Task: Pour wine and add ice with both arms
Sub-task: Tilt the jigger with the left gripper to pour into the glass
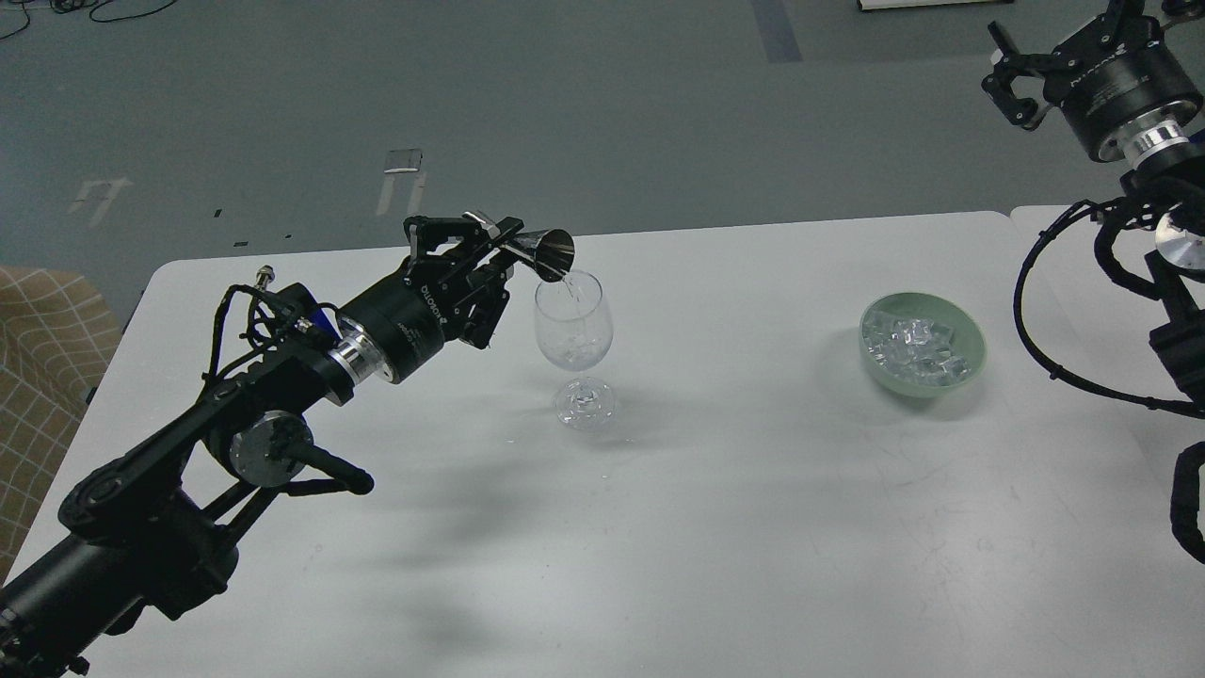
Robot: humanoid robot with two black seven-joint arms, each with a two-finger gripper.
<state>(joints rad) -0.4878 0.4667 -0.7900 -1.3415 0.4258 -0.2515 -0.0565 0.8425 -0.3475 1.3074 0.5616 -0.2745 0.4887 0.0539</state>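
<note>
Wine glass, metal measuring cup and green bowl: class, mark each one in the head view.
wine glass (573,325): head view, on its clear bowl.
metal measuring cup (549,252): head view, on its tilted cone.
green bowl (973,361): head view, on its right rim.

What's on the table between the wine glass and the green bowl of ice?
Nothing: in the head view, the white table is bare between the wine glass and the green bowl, apart from faint shadows.

white table (753,527), wine glass (573,325), green bowl (970,363) of apparently ice (918,348)
</note>
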